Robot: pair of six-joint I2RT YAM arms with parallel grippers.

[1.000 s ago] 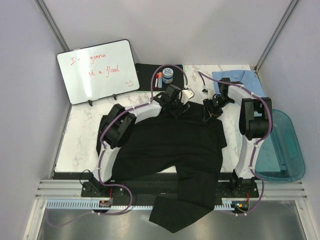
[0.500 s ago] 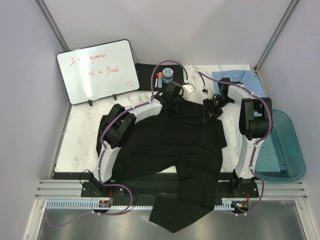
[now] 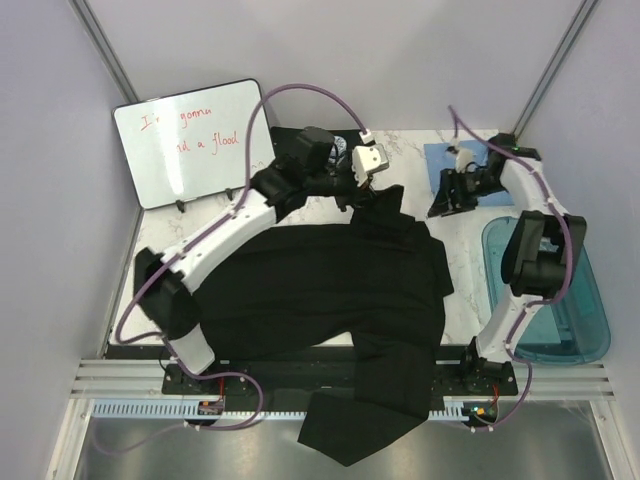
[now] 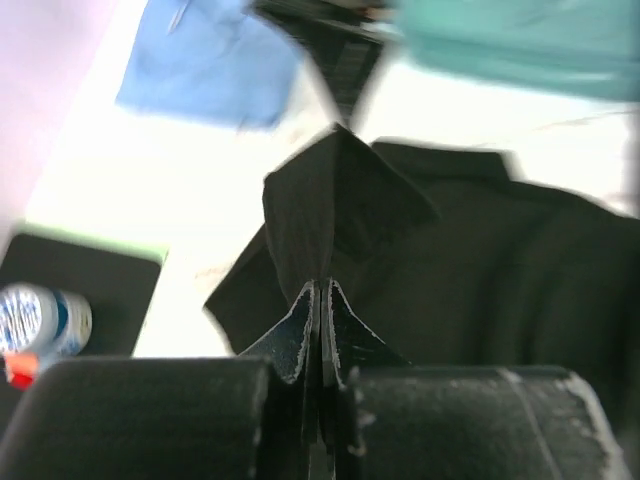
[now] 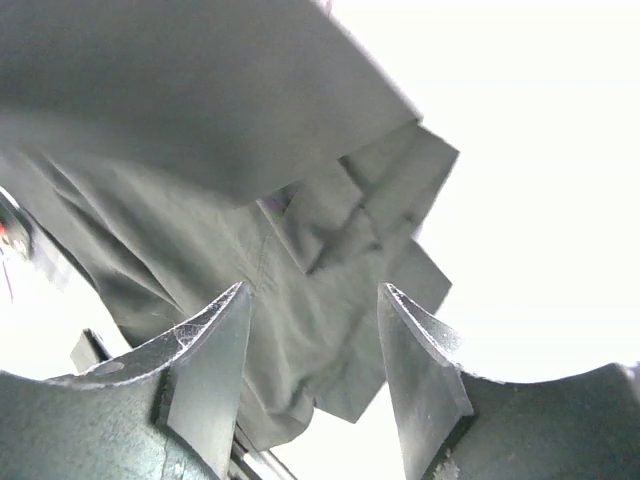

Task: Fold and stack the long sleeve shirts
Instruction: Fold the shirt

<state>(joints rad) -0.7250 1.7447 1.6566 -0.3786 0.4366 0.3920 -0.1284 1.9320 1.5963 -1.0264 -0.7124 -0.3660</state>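
The left gripper [image 4: 320, 292] is clamped on a raised fold of the black shirt [image 4: 500, 270]. The right gripper [image 5: 315, 300] gapes empty, with the black shirt just beyond its fingertips.

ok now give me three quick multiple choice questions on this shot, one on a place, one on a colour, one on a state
1. Where does the light blue shirt lie?
A hanging off the near edge
B at the far right of the table
C on the floor

2. What colour is the writing on the whiteboard?
A red
B green
C black

3. How is the left gripper?
A open above the table
B shut on a fold of the black shirt
C shut on nothing

Answers: 1 B, blue cloth shows on the marble at the far right. 2 A, the letters are red. 3 B, the left wrist view shows black cloth pinched in its closed jaws.
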